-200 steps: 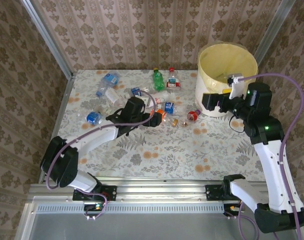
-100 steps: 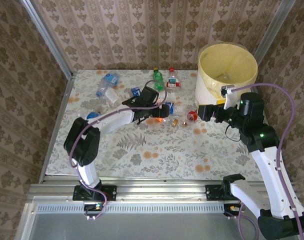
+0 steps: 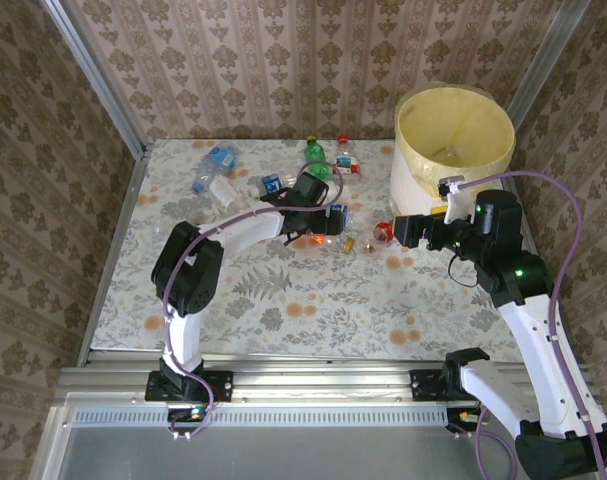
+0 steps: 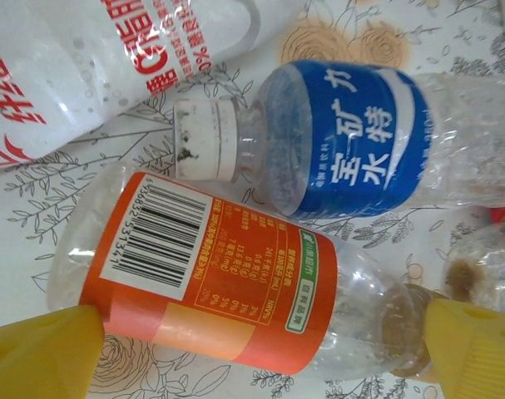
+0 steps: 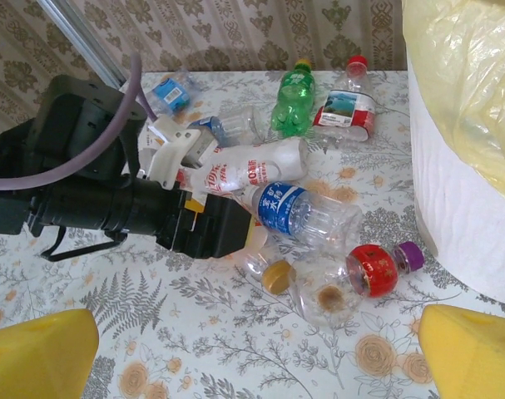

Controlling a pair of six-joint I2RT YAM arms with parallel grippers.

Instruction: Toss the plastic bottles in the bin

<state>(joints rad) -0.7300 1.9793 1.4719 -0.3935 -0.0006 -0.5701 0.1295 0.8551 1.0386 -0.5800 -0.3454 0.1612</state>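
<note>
Our left tool (image 4: 256, 349) gapes wide astride the orange-labelled bottle (image 4: 219, 274) amid the plastic bottles (image 3: 315, 157) at 12 o'clock; our right tool (image 5: 252, 357) hangs open beside the bin (image 3: 411, 185), at the tabletop's (image 3: 283, 300) 2 o'clock edge.

The right tool (image 5: 252, 345) hangs with its two yellow fingers (image 5: 36, 353) spread to the bottom corners, and only flowered table (image 5: 194, 320) lies between them. Ahead is a heap of plastic bottles (image 5: 319, 224): a red-labelled bottle (image 5: 352, 283) with a purple cap is nearest, a blue-labelled bottle (image 5: 285, 208) and a white bottle (image 5: 252, 170) lie behind it, and a green bottle (image 5: 292, 100) is farther back. The black left arm (image 5: 94, 204) reaches into the heap from the left, and the bin (image 5: 460, 224), white with a yellow liner, stands at the right edge.
</note>
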